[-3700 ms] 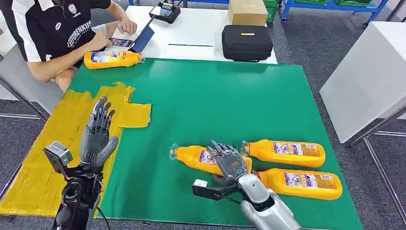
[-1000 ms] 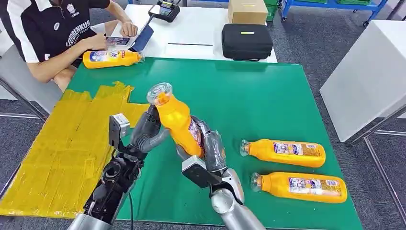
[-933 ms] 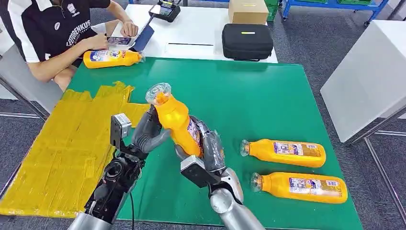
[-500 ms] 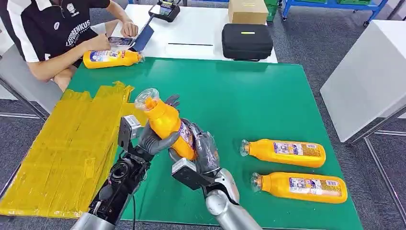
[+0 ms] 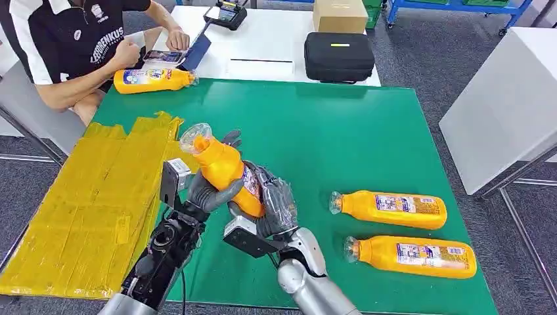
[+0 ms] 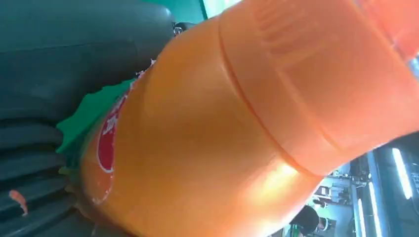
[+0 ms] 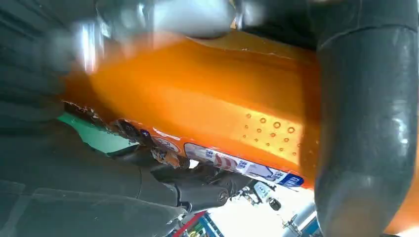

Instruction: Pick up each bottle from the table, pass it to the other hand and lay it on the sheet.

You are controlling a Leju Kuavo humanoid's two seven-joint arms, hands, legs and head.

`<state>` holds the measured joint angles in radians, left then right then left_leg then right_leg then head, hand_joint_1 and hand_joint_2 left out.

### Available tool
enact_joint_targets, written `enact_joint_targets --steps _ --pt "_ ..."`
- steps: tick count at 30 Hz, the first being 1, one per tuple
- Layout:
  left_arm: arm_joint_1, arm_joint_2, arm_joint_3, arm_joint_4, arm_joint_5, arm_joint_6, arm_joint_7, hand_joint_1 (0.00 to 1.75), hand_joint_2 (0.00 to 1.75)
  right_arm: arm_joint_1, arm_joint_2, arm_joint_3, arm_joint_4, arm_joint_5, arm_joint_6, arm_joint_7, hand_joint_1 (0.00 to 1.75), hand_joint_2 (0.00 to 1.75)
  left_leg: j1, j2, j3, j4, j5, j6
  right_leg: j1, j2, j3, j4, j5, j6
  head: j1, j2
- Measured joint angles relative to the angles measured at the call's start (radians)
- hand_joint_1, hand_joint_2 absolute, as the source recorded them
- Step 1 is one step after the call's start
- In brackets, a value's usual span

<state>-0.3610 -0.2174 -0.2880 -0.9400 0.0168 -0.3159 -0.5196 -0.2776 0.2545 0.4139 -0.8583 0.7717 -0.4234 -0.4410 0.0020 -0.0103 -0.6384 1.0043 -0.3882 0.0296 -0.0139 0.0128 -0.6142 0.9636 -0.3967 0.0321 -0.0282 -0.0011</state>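
The green bench (image 5: 341, 138) carries the whole task, and serves here as the landmark. Along its left side lies the yellow sheet (image 5: 79, 203), bare of bottles, so by this view no bottle has been laid down yet. Above the bench's near-left part, just beside the sheet's edge, the lifted bottle (image 5: 223, 167) tilts with its clear cap toward the sheet. It is mid-handover. The left hand (image 5: 207, 190) wraps its upper body while the right hand (image 5: 272, 207) grasps its lower, labelled part; both hands are clenched on it, as both wrist views confirm. Two waiting bottles lie on their sides on the bench's near-right part: the farther one (image 5: 394, 209) and the nearer one (image 5: 410, 256), side by side, apart from the hands. A fourth bottle (image 5: 152, 80) lies at the bench's far-left corner, beside a seated person (image 5: 72, 46). Judged remaining: release by the right hand, laying down, then the other bottles.
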Motion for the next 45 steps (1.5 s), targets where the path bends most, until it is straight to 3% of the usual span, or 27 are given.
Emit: enact_joint_targets --steps 19,20,21,40,45 --pt "0.033 -0.012 0.013 -0.020 0.013 0.076 -0.033 1.75 1.75 0.001 0.010 -0.003 0.030 0.009 -0.017 -0.021 1.73 1.75 0.000 0.000 0.000 0.000 0.000 0.000 0.000 0.000 0.000 0.000 0.000 0.000 0.000 0.000" --pt "0.033 -0.014 0.013 -0.020 0.013 0.077 -0.035 1.75 1.75 0.004 0.010 -0.004 0.030 0.009 -0.021 -0.022 1.08 1.75 0.000 0.000 0.000 0.000 0.000 0.000 0.000 0.000 0.000 0.000 0.000 0.000 0.000 0.000" --pt "0.033 -0.014 0.013 -0.020 0.013 0.078 -0.036 1.75 1.75 0.006 0.010 -0.005 0.030 0.009 -0.027 -0.023 0.00 1.75 0.000 0.000 0.000 0.000 0.000 0.000 0.000 0.000 -0.001 0.000 0.000 0.000 0.000 0.000" --pt "0.010 -0.014 0.040 -0.019 0.034 0.083 -0.075 1.75 1.75 0.145 -0.049 -0.051 -0.172 -0.061 -0.050 -0.060 0.00 1.75 0.000 0.000 0.000 0.000 0.000 0.000 0.000 0.000 -0.001 0.000 0.000 0.000 0.000 0.000" --pt "0.003 -0.014 0.057 -0.013 0.031 0.110 -0.086 1.75 1.75 0.201 -0.065 -0.077 -0.305 -0.134 -0.045 -0.092 0.00 1.75 0.000 0.000 -0.001 0.000 0.000 0.000 0.000 0.000 -0.001 0.000 0.000 0.000 0.000 0.000"
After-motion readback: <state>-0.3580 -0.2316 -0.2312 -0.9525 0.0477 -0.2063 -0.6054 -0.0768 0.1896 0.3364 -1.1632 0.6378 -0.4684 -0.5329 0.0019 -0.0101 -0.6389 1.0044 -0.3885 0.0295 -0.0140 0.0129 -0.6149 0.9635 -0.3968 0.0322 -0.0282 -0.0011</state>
